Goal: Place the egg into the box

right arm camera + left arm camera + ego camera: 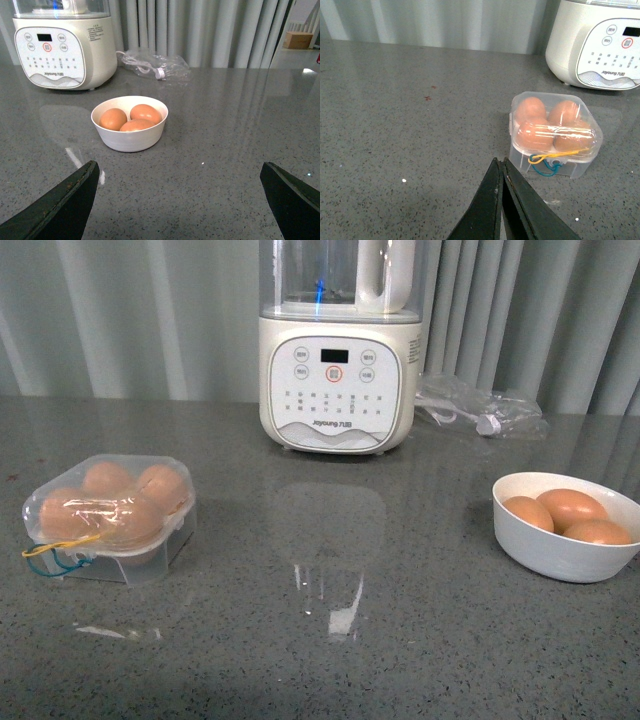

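Observation:
The box (110, 515) stands at the table's left, a clear plastic case with its lid down over several brown eggs and a yellow and blue cord at its front. It also shows in the left wrist view, box (554, 134), a short way beyond my left gripper (500, 162), which is shut with nothing in it. Three brown eggs lie in a white bowl (560, 548) at the right, side by side. My right gripper (180, 172) is open and empty, short of the bowl (130, 136) with its eggs (145, 113). Neither arm shows in the front view.
A cream Joyoung blender (336, 350) stands at the back centre, also seen as blender (62, 47) and blender (600, 45). A clear plastic bag with a cable (482, 408) lies to its right. Grey curtains hang behind the grey stone tabletop (330, 640).

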